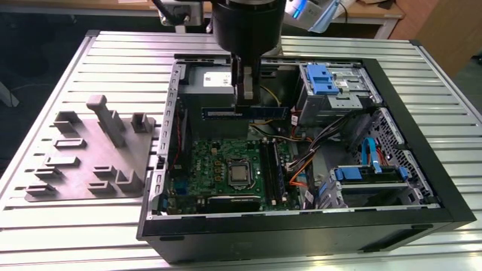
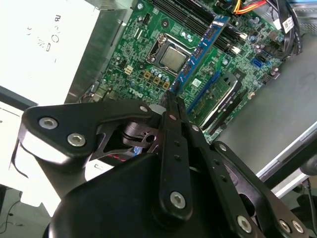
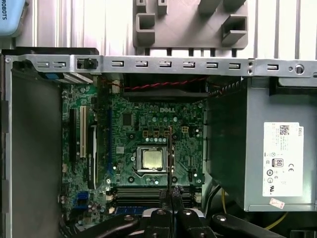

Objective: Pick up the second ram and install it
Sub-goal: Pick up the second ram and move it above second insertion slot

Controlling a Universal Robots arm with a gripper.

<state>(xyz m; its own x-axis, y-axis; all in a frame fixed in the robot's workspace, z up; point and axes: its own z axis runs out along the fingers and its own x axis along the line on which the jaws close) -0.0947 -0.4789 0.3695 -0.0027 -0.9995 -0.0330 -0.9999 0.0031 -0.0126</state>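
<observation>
My gripper (image 1: 247, 107) is shut on the second ram (image 1: 271, 112), a long dark blue stick held level by its middle. It hangs over the open computer case, between the grey power-supply box (image 1: 207, 82) and the green motherboard (image 1: 222, 164). In the second wrist view the ram (image 2: 200, 49) reaches out from the gripper (image 2: 171, 99) above the board and its silver chip (image 2: 172, 58). The first wrist view shows the ram (image 3: 170, 148) edge-on as a thin line over the motherboard (image 3: 148, 124), rising from the gripper (image 3: 171, 196). The long black memory slots (image 1: 275, 169) lie beside the chip.
The grey plastic tray (image 1: 90, 152) with upright blocks lies on the slatted table at the exterior view's left. Inside the case are drive cages with blue handles (image 1: 328, 79) (image 1: 369, 172) and loose orange, black and yellow cables (image 1: 301, 164). The black case walls (image 1: 421, 141) ring the board.
</observation>
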